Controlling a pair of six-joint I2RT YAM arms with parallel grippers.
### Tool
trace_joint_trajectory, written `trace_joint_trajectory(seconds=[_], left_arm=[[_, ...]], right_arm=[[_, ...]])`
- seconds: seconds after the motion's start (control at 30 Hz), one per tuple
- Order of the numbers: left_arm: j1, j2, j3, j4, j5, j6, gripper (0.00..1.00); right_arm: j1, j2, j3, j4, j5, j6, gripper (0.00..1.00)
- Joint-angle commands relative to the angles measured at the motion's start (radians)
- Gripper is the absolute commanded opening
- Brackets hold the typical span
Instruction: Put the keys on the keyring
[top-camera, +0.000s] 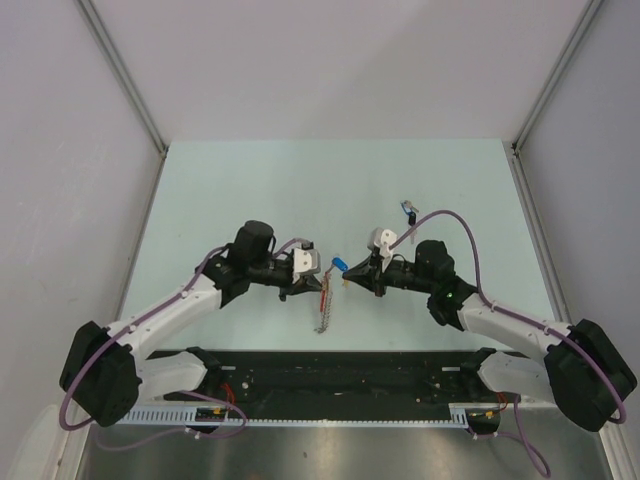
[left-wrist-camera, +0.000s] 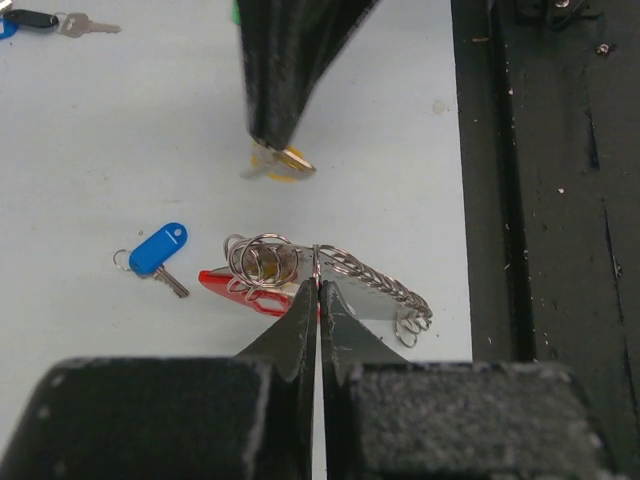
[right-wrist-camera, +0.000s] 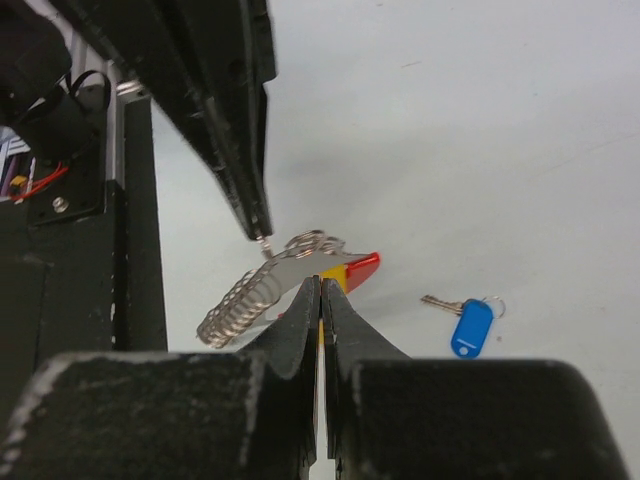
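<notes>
Near the table's (top-camera: 250, 180) front edge, the keyring (left-wrist-camera: 365, 278) is clamped by the left gripper (left-wrist-camera: 318, 285). A yellow-headed key (left-wrist-camera: 283, 159) is pinched by the right gripper (right-wrist-camera: 320, 284). A blue-headed key (left-wrist-camera: 160, 249) is seen alongside.

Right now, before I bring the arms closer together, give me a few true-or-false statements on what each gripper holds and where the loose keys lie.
1. The left gripper is shut on the keyring. True.
2. The right gripper is open and empty. False: it is shut on a yellow-headed key.
3. The blue-headed key lies on the table, in neither gripper. True.
4. Every key is already on the keyring. False: the blue-headed key lies apart from it, and other keys lie further off.
5. The keyring carries a green band. False: its band is red.
</notes>
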Motion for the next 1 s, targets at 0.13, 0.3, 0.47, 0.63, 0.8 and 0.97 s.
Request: trace_joint_trajectory(seconds=[0.13, 0.3, 0.47, 0.63, 0.8, 0.97], left_arm=[[-0.008, 0.045, 0.034, 0.018, 0.070, 0.011, 0.00], [-0.009, 0.039, 0.037, 0.030, 0.087, -0.001, 0.00], [-0.011, 0.016, 0.033, 0.058, 0.095, -0.024, 0.00], [-0.011, -0.009, 0.030, 0.073, 0.093, -0.035, 0.00], [-0.009, -0.018, 0.030, 0.073, 0.101, -0.036, 0.00], [-0.011, -0.019, 0.036, 0.076, 0.128, -0.044, 0.00]], right_arm=[[0.045, -0.051, -0.061, 0.124, -0.002, -0.052, 0.00], [0.056, -0.056, -0.070, 0.140, 0.019, -0.059, 0.00], [0.073, -0.071, -0.065, 0.137, 0.087, -0.046, 0.00], [0.091, -0.073, -0.049, 0.099, 0.140, -0.028, 0.00], [0.108, -0.071, -0.046, 0.092, 0.104, -0.048, 0.00], [0.111, -0.071, -0.049, 0.092, 0.056, -0.085, 0.00]])
